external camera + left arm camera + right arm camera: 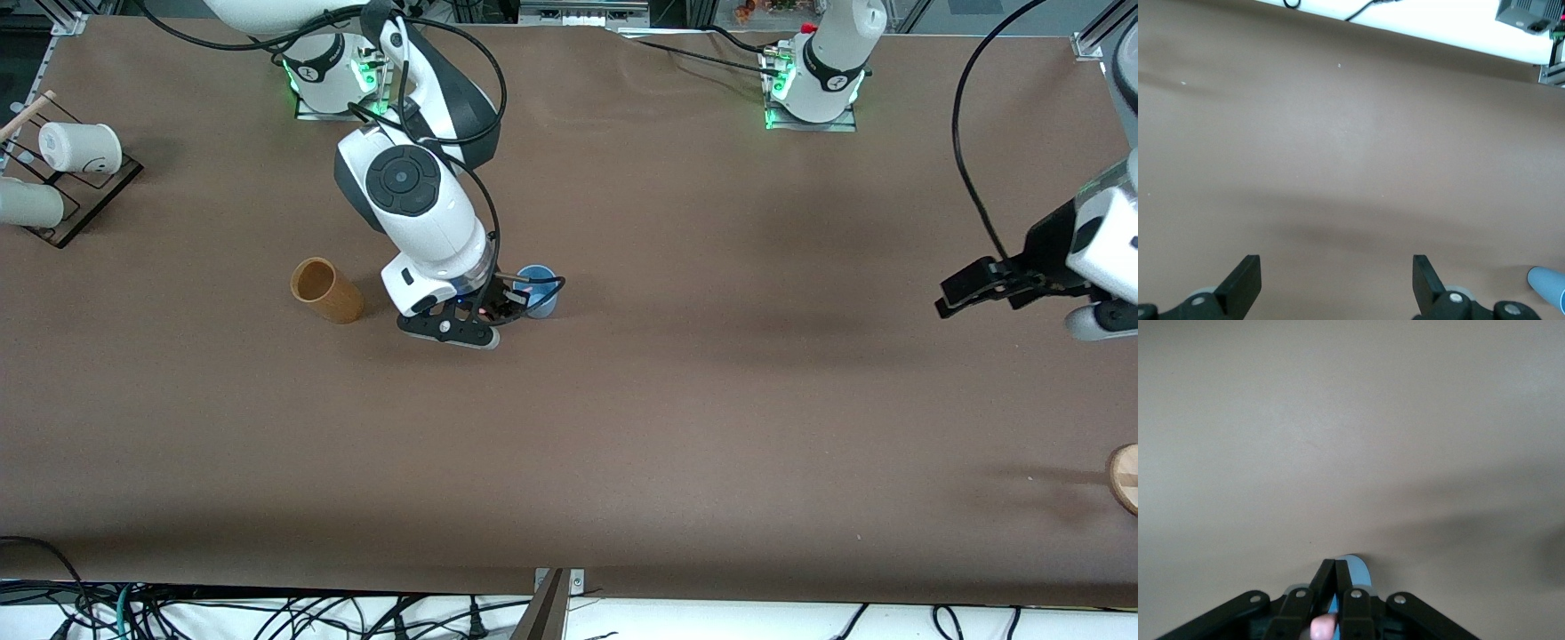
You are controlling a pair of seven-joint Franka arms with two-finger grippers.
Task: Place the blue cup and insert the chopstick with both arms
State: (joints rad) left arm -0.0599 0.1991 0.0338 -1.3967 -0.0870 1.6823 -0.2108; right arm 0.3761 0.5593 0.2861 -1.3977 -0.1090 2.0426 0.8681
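Observation:
The blue cup (540, 292) stands upright near the table's middle, beside the tan holder (326, 290). My right gripper (514, 300) is right over the cup, shut on the pale pink chopstick (1323, 628). In the right wrist view the shut fingers (1350, 587) cover most of the cup (1357, 568). The stick's lower end is hidden by the fingers. My left gripper (953, 299) hangs open and empty above the table at the left arm's end; its wrist view shows the fingertips (1425, 273) wide apart over bare table.
A rack with white mugs (80, 147) stands at the right arm's end of the table. A wooden disc (1125, 478) lies at the left arm's end, nearer the front camera. A blue shape (1548, 287) shows at the left wrist view's edge.

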